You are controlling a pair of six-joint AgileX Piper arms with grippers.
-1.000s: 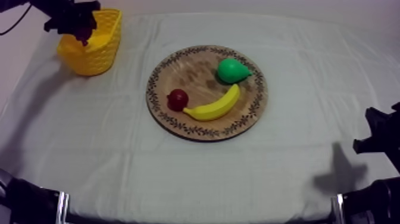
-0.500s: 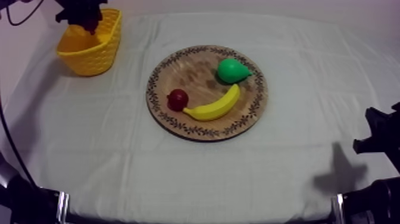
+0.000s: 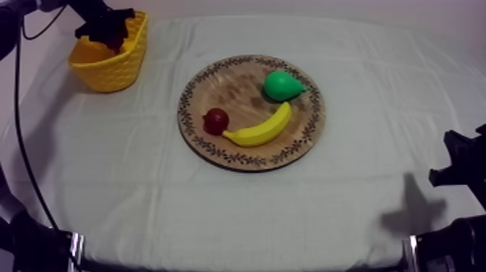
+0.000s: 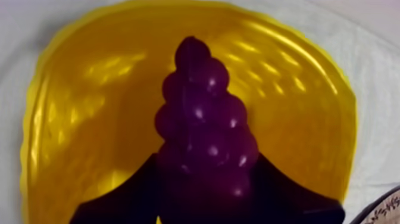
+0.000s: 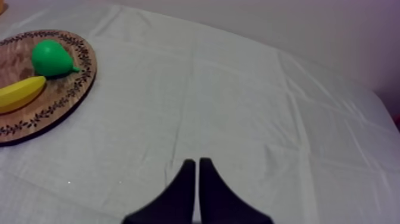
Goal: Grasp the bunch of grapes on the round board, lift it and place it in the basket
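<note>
Over the yellow basket [image 4: 83,119], the left tool [image 4: 205,187] grips the bunch of grapes [image 4: 205,113] between its fingers. The right tool [image 5: 197,164], fingers pressed together on nothing, hovers over the bench [image 5: 250,89] near the wooden board [image 5: 83,71].

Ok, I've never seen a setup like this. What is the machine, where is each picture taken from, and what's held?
It is a robot with two arms, one at each side of a cloth-covered table. One picture looks down from above; the other two are taken from the arms' wrists, looking past the fingers. On the table sit a yellow basket and a wooden board carrying a pear, a banana and a small red fruit. The left gripper holds the bunch of grapes over the basket. The right gripper rests at its side, shut on nothing.
</note>
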